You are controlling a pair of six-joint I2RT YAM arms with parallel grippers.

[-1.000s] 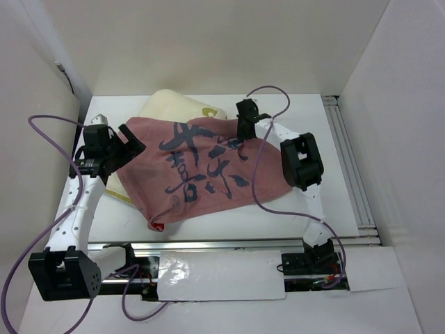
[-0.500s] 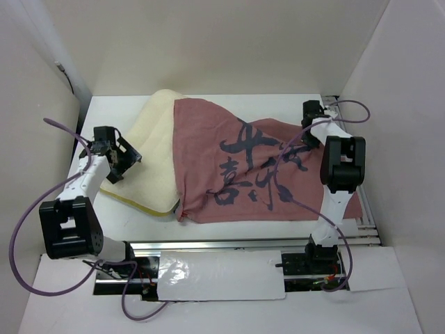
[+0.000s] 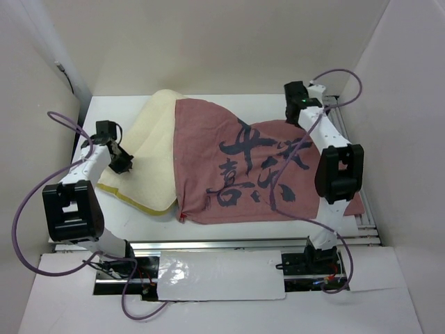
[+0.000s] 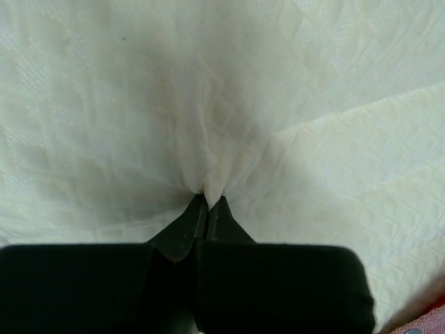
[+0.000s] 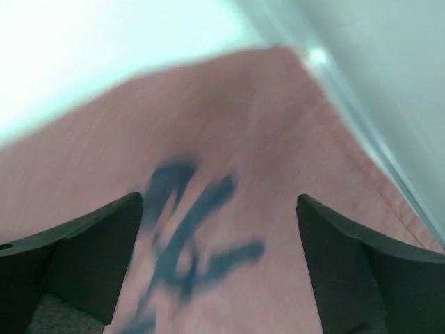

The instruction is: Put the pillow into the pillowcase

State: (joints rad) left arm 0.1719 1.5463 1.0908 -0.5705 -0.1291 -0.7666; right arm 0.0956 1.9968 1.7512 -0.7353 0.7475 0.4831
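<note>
The right part of the pillow (image 3: 147, 149) is hidden from me by the pillowcase (image 3: 257, 167) — and my right wrist view is blurred, the dark marks (image 5: 188, 236) smeared.

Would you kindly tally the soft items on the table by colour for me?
Cream: 1, the pillow
Dusty pink-red with dark calligraphy: 1, the pillowcase
Total: 2

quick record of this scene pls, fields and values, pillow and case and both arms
pillow: cream, left part bare
pillowcase: dusty red, calligraphy side up, draped over the pillow's right edge
left jaws: shut, pinching a fold of the pillow
right jaws: open, over the pillowcase's far right part, holding nothing
task state: pillow not fully inside the pillowcase
</note>
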